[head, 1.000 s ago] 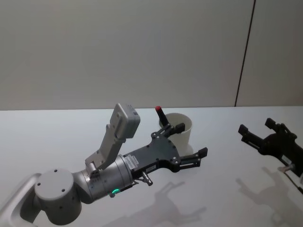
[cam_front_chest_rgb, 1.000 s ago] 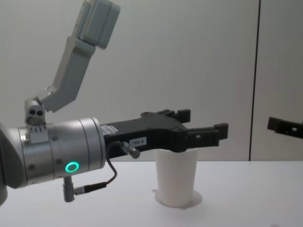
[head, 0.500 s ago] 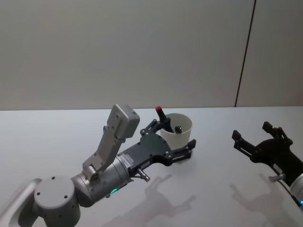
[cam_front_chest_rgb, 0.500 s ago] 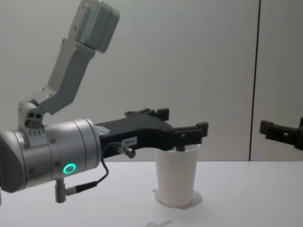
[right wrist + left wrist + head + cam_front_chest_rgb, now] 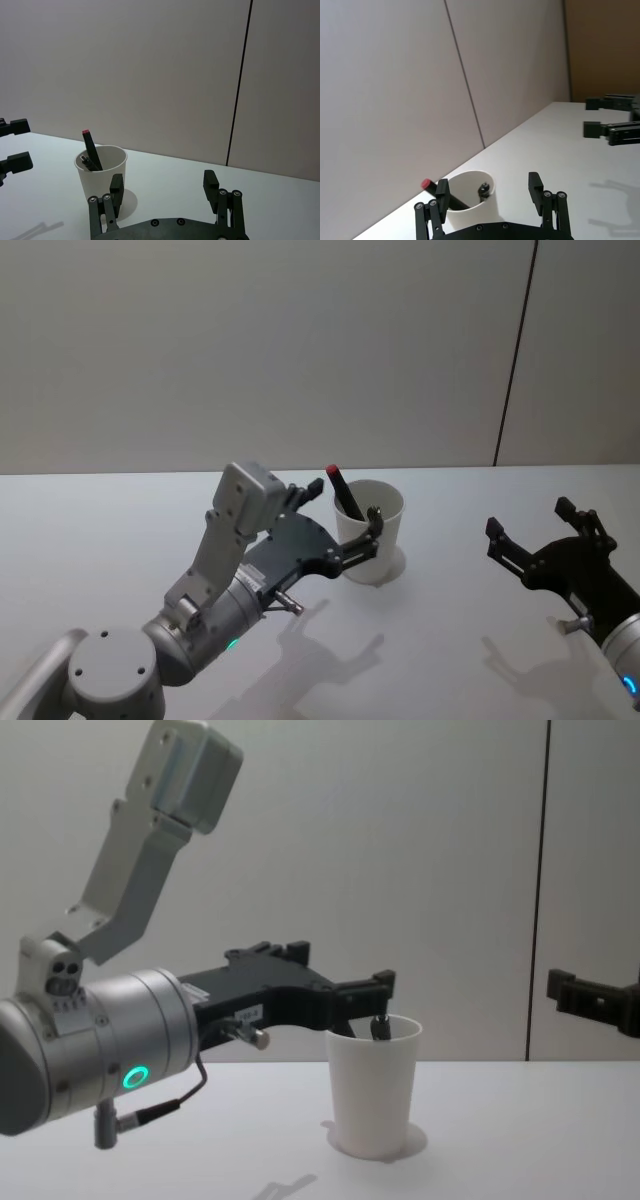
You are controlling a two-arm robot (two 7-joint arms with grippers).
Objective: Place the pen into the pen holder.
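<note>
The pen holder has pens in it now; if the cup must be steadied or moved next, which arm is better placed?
Probably the left. The left gripper hangs open right beside the pen holder, where the pen leans on the rim. The right gripper is also open but stands well apart from the cup.

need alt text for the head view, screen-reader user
A white paper cup, the pen holder, stands on a white table with a red-capped pen leaning inside it. The left gripper, open, is right beside the cup on the robot's left; the right gripper, also open, is off to the right.
</note>
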